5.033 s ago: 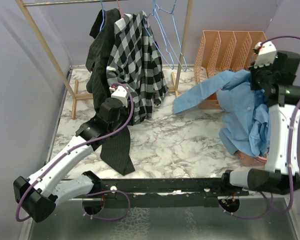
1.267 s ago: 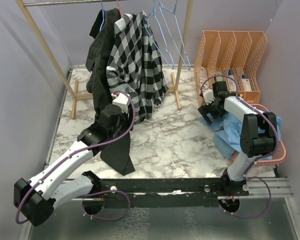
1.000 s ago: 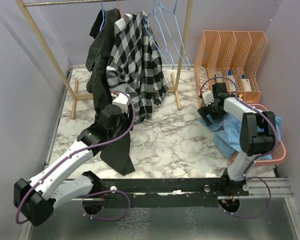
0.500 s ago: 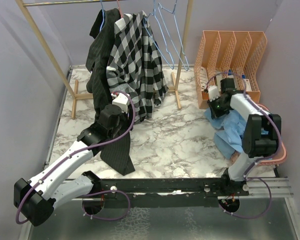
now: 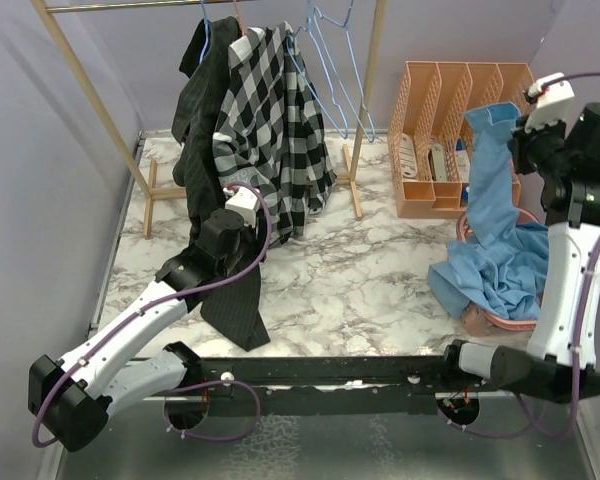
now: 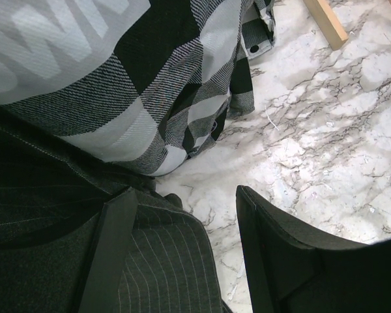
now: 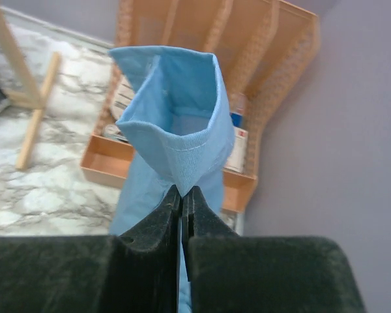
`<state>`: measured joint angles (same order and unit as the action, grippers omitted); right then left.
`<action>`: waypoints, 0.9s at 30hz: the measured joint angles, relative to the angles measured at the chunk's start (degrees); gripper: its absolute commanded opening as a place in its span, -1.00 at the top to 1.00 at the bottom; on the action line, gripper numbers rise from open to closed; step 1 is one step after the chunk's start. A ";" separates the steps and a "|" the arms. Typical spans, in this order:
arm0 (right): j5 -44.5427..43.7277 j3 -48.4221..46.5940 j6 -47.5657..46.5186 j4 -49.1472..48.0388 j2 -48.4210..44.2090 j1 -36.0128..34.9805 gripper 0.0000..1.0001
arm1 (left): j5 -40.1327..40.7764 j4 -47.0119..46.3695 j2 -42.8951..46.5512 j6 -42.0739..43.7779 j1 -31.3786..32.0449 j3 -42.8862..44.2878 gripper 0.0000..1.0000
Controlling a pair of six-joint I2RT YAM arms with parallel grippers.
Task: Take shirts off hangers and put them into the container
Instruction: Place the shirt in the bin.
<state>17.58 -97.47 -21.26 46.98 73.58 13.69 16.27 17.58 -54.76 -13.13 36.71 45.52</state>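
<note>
My right gripper [image 7: 182, 193] is shut on the cuff of the light blue shirt [image 7: 176, 124]. It holds that sleeve high at the right of the top view, and the shirt's body [image 5: 505, 265] lies heaped over the salmon-pink container [image 5: 492, 320]. The checked shirt [image 5: 275, 120] and the black pinstriped shirt [image 5: 205, 110] hang on the rack. My left gripper [image 6: 182, 222] is open low against them, with pinstriped cloth [image 6: 163, 261] lying between its fingers. Empty light blue hangers [image 5: 335, 70] dangle from the rail.
The wooden rack [image 5: 100, 110] stands at the back left, with both feet [image 6: 326, 23] on the marble. A peach file organizer [image 5: 450, 110] sits at the back right, just behind the raised sleeve. The purple wall is close on the right.
My right gripper has shut on the blue sleeve beside the container and swung it up high to the right. The left arm has not moved.
</note>
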 measured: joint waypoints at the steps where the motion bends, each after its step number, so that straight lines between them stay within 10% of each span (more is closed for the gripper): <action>1: -0.98 0.68 -0.09 0.00 -1.64 0.70 0.98 | 0.00 0.02 0.00 0.00 0.00 0.00 -0.31; 14: -13.51 37.29 -9.44 2.21 -21.99 5.84 0.98 | -0.15 0.00 0.37 -0.02 -0.28 0.00 -0.31; 27: -12.13 54.21 -17.57 1.60 -14.60 5.86 0.98 | -1.27 0.00 0.37 -0.07 -0.74 0.00 -0.31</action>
<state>5.45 -43.27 -38.83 48.58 58.98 19.55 15.00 17.58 -54.39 -13.19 35.97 45.52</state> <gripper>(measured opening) 0.017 0.654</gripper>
